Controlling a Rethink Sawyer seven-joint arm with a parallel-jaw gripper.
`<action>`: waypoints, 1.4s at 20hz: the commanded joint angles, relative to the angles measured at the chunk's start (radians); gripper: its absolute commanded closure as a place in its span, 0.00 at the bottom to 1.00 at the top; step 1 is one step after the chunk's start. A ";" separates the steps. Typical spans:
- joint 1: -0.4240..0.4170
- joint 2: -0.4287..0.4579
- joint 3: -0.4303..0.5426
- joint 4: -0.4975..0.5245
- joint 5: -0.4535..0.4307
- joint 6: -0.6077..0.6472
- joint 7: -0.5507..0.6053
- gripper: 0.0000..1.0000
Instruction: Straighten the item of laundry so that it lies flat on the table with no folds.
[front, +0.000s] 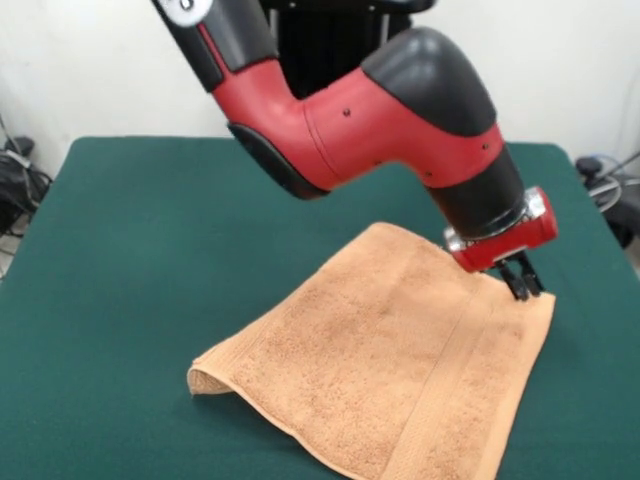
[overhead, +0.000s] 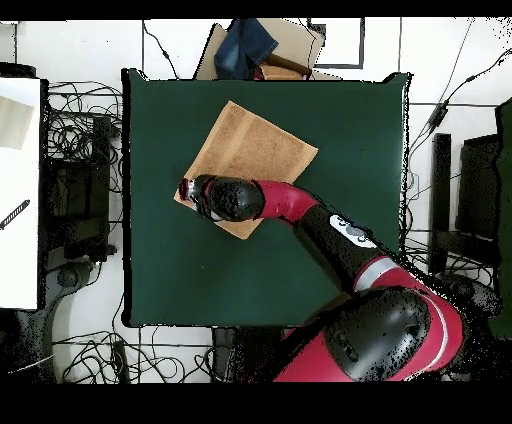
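Gripper (front: 522, 283) sits low at the towel (front: 400, 370) corner by the band stripe; I can't tell its grip. From there the towel lies spread across the table (front: 130, 300), its opposite corner still curled under.

No readable text, labels, brands or numbers in either view. Nothing printed shows on the towel (front: 390, 370), the counter (front: 130, 260) or the red and black arm (front: 380, 120). The small light mark on the arm's upper link, above the towel in the front view, is too blurred to read.
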 joint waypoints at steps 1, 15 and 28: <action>0.022 -0.028 -0.070 -0.040 0.046 0.037 0.120 1.00; -0.036 0.177 -0.012 -0.124 0.071 0.050 0.010 1.00; -0.034 0.204 -0.006 -0.145 0.062 0.064 -0.003 1.00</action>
